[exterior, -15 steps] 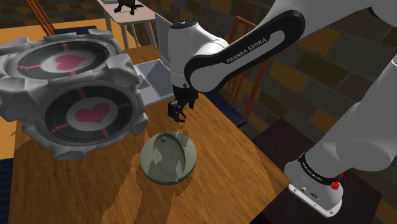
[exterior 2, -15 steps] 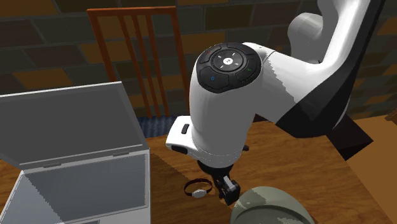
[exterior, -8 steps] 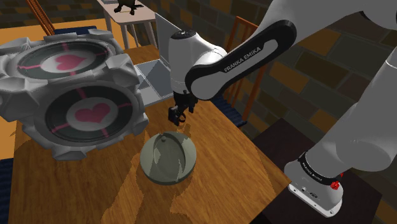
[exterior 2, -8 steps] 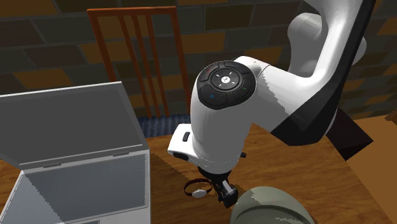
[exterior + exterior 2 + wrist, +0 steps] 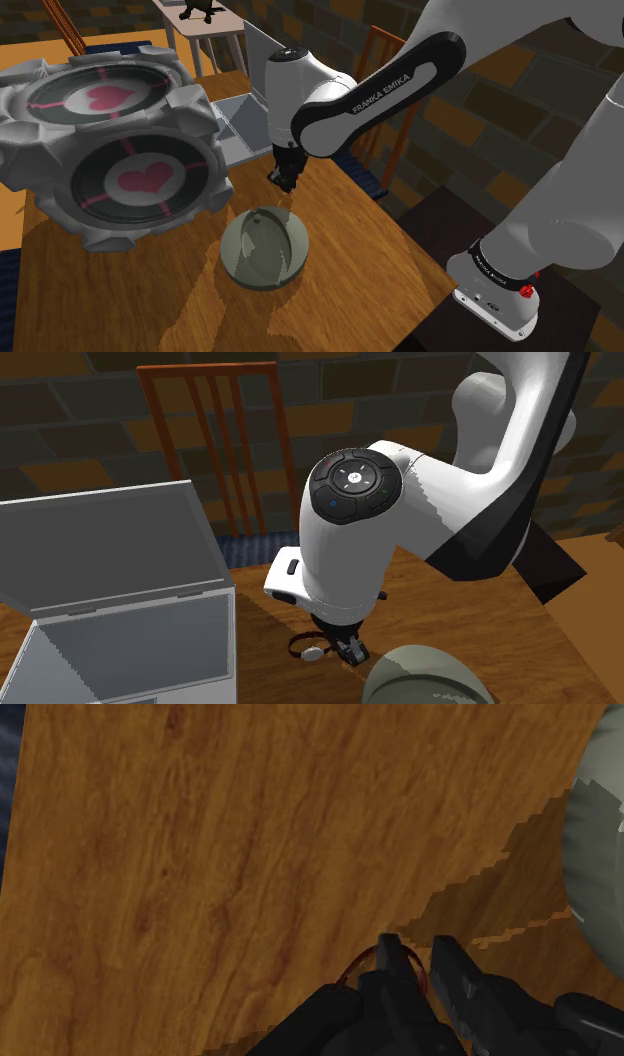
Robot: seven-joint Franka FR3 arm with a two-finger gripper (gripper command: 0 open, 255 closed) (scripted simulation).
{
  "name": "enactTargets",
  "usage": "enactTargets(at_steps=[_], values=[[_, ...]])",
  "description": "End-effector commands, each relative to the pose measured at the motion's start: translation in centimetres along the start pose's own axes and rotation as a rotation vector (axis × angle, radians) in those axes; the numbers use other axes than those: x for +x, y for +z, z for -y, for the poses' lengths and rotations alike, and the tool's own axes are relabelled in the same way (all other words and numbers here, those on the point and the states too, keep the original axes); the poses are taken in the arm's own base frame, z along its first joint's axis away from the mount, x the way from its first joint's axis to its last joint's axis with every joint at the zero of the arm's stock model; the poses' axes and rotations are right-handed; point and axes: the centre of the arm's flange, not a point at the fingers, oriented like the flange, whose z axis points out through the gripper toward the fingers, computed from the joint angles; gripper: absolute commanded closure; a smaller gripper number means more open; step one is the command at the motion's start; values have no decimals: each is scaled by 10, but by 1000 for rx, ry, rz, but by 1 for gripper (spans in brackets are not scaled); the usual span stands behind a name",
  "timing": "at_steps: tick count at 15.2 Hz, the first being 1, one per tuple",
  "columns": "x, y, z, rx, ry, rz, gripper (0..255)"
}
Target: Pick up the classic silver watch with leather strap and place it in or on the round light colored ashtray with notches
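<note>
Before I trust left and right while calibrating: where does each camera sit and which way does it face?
Shoulder view: beside and behind the robot's base, looking down over the table; most of the arm and gripper show.
Second exterior view: low over the table, facing the chair and brick wall; arm's end and gripper show.
Wrist view: on the hand, looking down at the table; its two fingers show.
Shared: all see the ashtray; the latter two, the watch.

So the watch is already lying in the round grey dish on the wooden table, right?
Not quite. The watch is not in the round grey dish. It lies on the wooden table beside the dish, right by the tool. The second exterior view shows this.
</note>
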Motion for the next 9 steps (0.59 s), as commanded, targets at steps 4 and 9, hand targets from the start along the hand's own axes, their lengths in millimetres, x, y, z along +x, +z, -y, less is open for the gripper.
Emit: enactTargets(at_steps=[4,9], values=[[0,0,0,0,0,0,255],[0,-8,-19,67,-17,-36,0]])
